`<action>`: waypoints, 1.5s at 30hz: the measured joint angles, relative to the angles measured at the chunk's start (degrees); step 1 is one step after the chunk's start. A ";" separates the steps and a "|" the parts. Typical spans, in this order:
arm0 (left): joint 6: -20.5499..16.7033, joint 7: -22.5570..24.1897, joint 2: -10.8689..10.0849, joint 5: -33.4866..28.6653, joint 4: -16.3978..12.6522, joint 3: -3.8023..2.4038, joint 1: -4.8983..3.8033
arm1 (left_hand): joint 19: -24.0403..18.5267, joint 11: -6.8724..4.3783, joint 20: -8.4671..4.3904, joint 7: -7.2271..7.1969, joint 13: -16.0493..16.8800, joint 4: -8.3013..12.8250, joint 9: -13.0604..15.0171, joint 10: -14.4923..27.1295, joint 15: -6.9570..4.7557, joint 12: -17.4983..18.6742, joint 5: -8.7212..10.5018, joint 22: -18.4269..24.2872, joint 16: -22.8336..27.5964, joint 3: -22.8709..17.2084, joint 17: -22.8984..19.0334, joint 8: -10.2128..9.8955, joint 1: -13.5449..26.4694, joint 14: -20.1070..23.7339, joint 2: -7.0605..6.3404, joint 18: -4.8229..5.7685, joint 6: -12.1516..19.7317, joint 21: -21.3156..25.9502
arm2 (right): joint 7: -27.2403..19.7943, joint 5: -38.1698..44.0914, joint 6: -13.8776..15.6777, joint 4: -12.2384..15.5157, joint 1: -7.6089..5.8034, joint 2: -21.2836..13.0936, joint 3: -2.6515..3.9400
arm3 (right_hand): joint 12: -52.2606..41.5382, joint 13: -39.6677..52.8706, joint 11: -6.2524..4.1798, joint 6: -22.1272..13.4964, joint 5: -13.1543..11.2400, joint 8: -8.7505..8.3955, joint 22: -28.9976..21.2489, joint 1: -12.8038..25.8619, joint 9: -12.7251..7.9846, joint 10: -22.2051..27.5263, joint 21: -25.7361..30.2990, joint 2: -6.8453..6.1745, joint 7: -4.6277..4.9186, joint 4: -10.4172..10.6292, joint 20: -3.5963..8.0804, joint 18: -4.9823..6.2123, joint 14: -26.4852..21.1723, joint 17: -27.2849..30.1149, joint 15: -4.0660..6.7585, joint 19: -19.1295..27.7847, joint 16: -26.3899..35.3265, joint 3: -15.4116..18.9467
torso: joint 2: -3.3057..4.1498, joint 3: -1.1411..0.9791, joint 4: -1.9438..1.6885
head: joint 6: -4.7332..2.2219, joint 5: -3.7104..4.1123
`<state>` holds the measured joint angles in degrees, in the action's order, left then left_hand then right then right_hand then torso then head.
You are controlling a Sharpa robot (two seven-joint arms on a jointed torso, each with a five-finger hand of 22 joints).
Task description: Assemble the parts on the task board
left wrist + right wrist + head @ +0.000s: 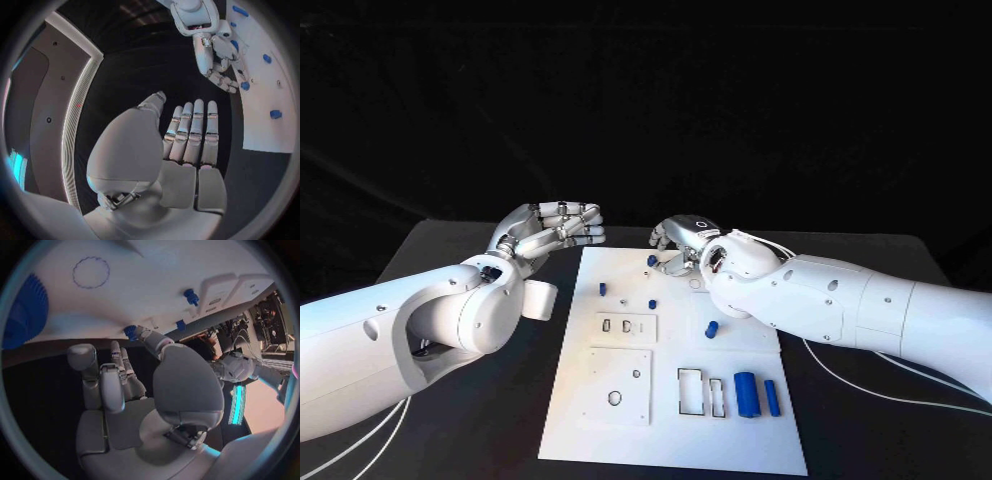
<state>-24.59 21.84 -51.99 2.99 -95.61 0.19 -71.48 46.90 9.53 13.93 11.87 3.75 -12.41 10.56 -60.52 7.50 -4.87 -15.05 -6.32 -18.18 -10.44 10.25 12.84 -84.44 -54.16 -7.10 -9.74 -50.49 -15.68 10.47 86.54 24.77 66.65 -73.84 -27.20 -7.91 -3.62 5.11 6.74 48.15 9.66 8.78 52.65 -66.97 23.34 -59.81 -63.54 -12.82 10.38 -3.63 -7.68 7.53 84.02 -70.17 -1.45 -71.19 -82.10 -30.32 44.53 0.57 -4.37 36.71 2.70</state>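
Here, your left hand [557,229] hovers off the task board's [678,440] far left corner, fingers straight, side by side, holding nothing. The white board carries scattered blue parts [747,393]. At its far edge your right hand [681,240] curls down, fingertips [145,333] touching a small blue part [130,331] there.

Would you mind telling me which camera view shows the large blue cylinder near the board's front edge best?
The head view: the large blue cylinder lies whole and unobstructed on the task board. The right wrist view shows a ribbed blue piece cut off at its rim, but a different one. I cannot pick it out in the left wrist view.
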 measured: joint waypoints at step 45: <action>0.36 -0.15 -0.23 0.00 1.39 0.03 0.02 | 0.00 0.00 0.00 0.00 0.00 0.00 0.00 0.00 0.00 0.22 0.00 0.12 0.28 0.00 0.03 0.00 0.00 0.00 0.00 0.00 0.00 -0.01 | 1.42 -12.81 -7.26 11.89 -2.21 -18.69 0.76 | -69.78 67.03 -3.46 -0.24 6.66 2.31 15.07 -14.93 4.63 -18.08 -8.68 1.96 -2.61 20.30 2.36 -1.39 0.02 -4.79 2.70 -6.69 -7.06 31.39 | -0.60 -0.64 1.32 | -0.30 0.14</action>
<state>-24.23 21.68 -52.22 2.99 -94.22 0.23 -71.45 46.90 9.53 13.93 11.87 3.75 -12.41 10.56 -60.52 7.50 -4.65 -15.05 -6.20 -17.90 -10.44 10.29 12.84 -84.44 -54.16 -7.11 -9.74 -50.49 -15.69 11.89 73.73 17.51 78.54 -76.05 -45.89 -7.14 -73.40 72.14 3.27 47.91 16.31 11.09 67.72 -81.90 27.97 -77.90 -72.22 -10.87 7.76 16.67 -5.32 6.15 84.04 -74.96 1.25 -77.89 -89.16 1.07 43.92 -0.08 -3.05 36.40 2.83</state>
